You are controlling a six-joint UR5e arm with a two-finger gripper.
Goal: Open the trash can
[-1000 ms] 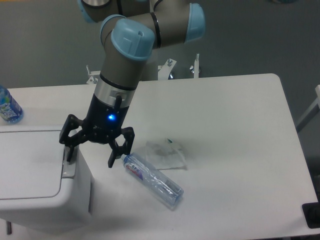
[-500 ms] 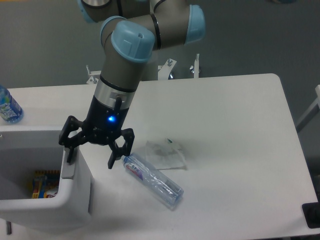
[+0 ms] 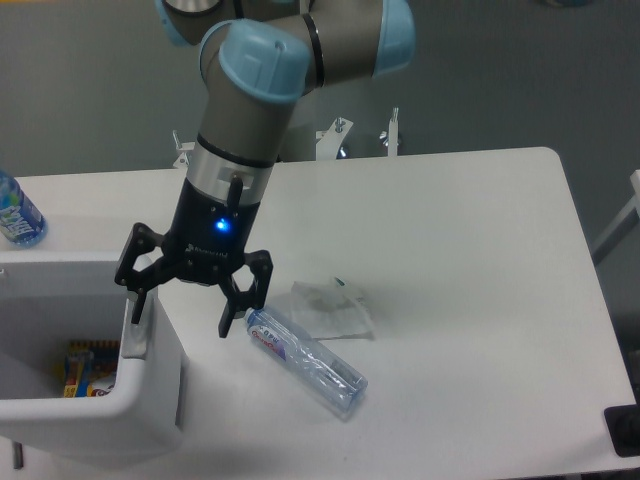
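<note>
The gripper (image 3: 183, 308) is held spread and empty, one finger poised over the grey push-tab (image 3: 135, 340) though contact cannot be confirmed, the other hanging beside the can's right wall. The trash can (image 3: 150, 395), cropped by the left edge, is seen open, its lid hidden and coloured packaging (image 3: 82, 368) partly visible inside. A clear bottle (image 3: 306, 362) lies just beside, with crumpled film (image 3: 335, 308) behind it and a second bottle (image 3: 15, 212) cut off at far left.

Lying bottle (image 3: 306, 362) label: print too small to read.
Standing bottle (image 3: 17, 215), table's left edge: label print unreadable.
Gripper (image 3: 185, 309): white lettering, illegible.
</note>
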